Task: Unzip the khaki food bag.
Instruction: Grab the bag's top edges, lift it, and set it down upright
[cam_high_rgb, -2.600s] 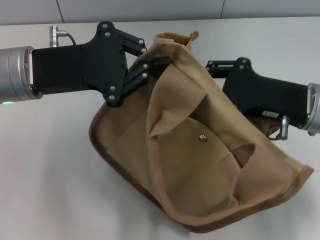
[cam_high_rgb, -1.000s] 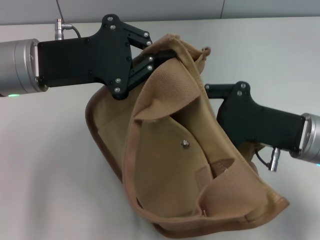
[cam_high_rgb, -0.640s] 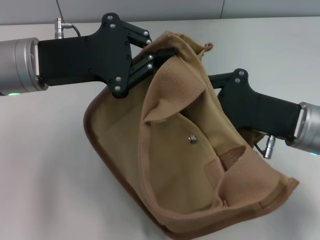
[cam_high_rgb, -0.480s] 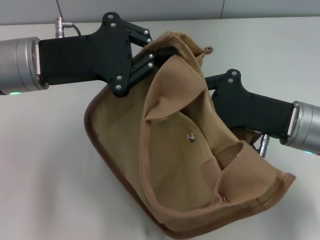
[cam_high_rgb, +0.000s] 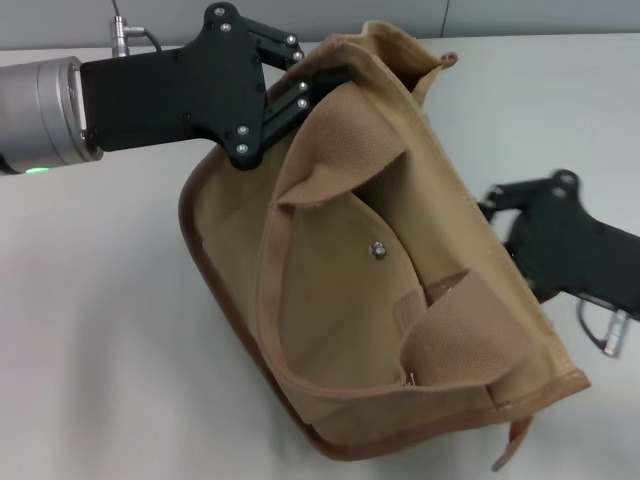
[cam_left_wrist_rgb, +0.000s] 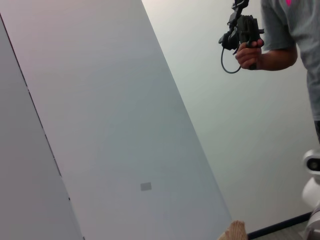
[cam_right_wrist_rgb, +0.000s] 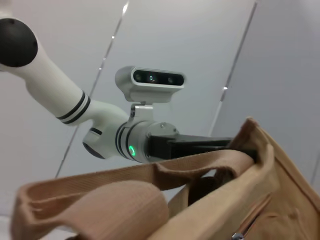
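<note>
The khaki food bag (cam_high_rgb: 340, 300) hangs tilted above the white table (cam_high_rgb: 90, 330) in the head view, its front pocket flap and metal snap (cam_high_rgb: 378, 250) facing me. A webbing handle (cam_high_rgb: 455, 335) folds across the front, and a brown strap end (cam_high_rgb: 510, 450) dangles at the lower right. My left gripper (cam_high_rgb: 325, 85) is shut on the bag's upper edge and holds it up. My right gripper (cam_high_rgb: 495, 205) is to the right of the bag, partly behind its side. The right wrist view shows the bag's top (cam_right_wrist_rgb: 280, 200), a handle (cam_right_wrist_rgb: 115, 205) and a bit of metal zipper (cam_right_wrist_rgb: 238, 235).
The bag hangs over the white table, with a grey wall behind it. The right wrist view shows my left arm (cam_right_wrist_rgb: 150, 142) and its wrist camera (cam_right_wrist_rgb: 152, 82). The left wrist view shows wall panels, a bag corner (cam_left_wrist_rgb: 234, 231) and a person holding a hand controller (cam_left_wrist_rgb: 242, 35).
My right gripper has drawn away to the right and lower, out from behind the bag's top. The left gripper has shifted the bag slightly. A brown strap end now hangs at the lower right.
</note>
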